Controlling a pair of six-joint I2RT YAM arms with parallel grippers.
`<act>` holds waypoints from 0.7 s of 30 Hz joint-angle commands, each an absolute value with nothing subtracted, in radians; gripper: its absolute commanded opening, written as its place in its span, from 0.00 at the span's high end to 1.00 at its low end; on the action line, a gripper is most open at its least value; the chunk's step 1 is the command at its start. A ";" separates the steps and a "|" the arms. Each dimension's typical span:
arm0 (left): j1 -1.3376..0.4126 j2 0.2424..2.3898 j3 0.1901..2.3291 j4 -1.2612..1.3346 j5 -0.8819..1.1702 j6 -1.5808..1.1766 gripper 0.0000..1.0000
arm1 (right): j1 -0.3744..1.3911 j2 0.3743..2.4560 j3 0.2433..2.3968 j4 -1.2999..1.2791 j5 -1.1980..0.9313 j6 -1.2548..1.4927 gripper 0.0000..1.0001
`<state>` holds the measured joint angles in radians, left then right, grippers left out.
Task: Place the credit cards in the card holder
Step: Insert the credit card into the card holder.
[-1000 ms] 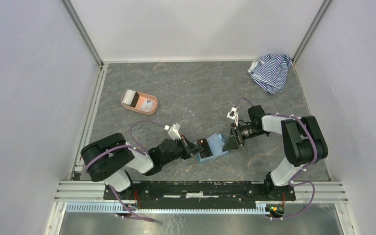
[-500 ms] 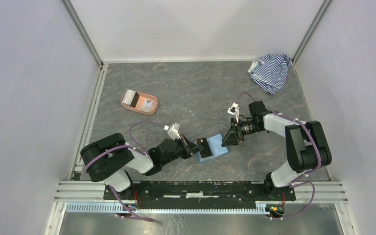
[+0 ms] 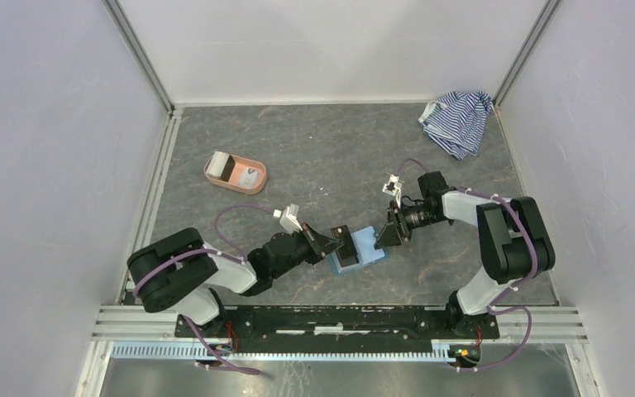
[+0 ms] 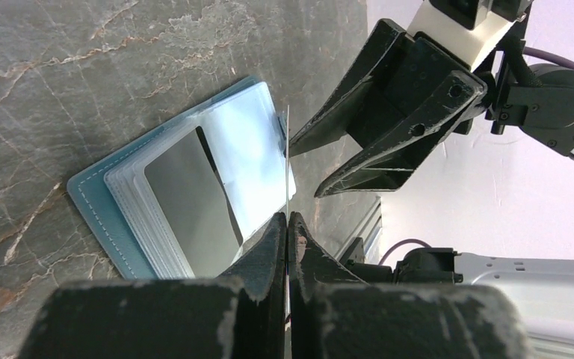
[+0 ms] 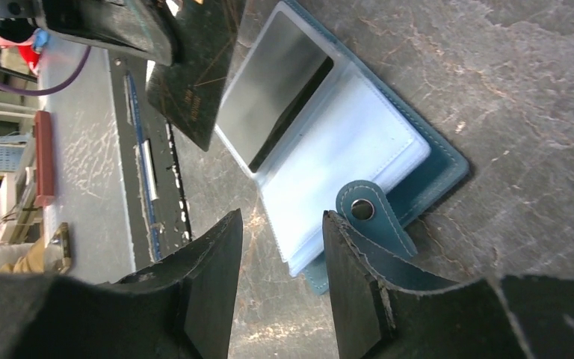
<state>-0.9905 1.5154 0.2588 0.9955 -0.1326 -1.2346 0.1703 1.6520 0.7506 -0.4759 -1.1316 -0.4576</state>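
Left pincer (image 4: 288,217) tight on dark card (image 5: 194,82), broadside from right wrist and top; right pincer (image 5: 280,221) part-open.

Your top camera looks down from above the near edge over the whole surface (image 3: 322,157), both wrist cameras sit low and close, facing each other, sharing the open card holder (image 3: 365,248).
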 commanded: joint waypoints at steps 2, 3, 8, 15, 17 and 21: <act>-0.994 1.494 0.261 0.996 -0.178 -1.258 0.98 | 0.174 1.616 0.739 -0.412 -1.064 -0.412 0.49; -0.994 1.495 0.261 0.997 -0.178 -1.258 0.98 | 0.174 1.621 0.739 -0.410 -1.062 -0.407 0.49; -0.994 1.499 0.259 1.001 -0.174 -1.260 0.98 | 0.174 1.636 0.738 -0.409 -1.055 -0.403 0.49; -0.994 1.503 0.262 1.002 -0.170 -1.259 0.98 | 0.191 1.671 0.744 -0.434 -1.102 -0.417 0.50; -0.994 1.501 0.262 1.002 -0.171 -1.259 0.98 | 0.196 1.676 0.742 -0.434 -1.109 -0.415 0.50; -0.994 1.506 0.261 1.002 -0.170 -1.259 0.98 | 0.199 1.688 0.739 -0.431 -1.137 -0.407 0.50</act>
